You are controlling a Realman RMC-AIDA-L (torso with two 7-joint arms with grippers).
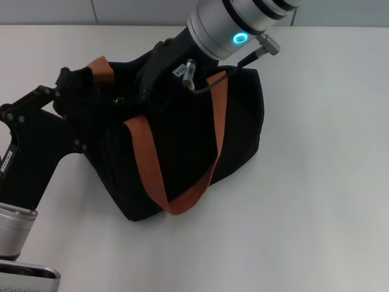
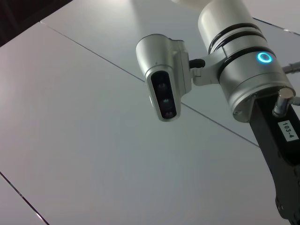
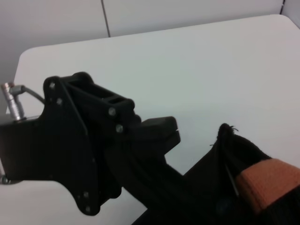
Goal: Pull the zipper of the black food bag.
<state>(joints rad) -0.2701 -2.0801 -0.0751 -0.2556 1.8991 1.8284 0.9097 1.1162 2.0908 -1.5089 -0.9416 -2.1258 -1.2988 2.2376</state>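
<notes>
Soft black food bag (image 1: 182, 152) sags on the worktop (image 1: 316, 182); left hand (image 1: 76, 82) grips its end, right hand (image 1: 143, 91) over its top, fingers' spread indiscernible; zipper hidden.

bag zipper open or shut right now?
Cannot tell. In the head view both claws, left and right, cover the top of the black food bag, hiding the zipper line. Neither wrist view shows it.

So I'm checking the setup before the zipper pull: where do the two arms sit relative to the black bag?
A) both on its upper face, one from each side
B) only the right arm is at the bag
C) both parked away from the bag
A: in the head view the left pincer and the right pincer both reach onto the top of the black food bag.
</notes>
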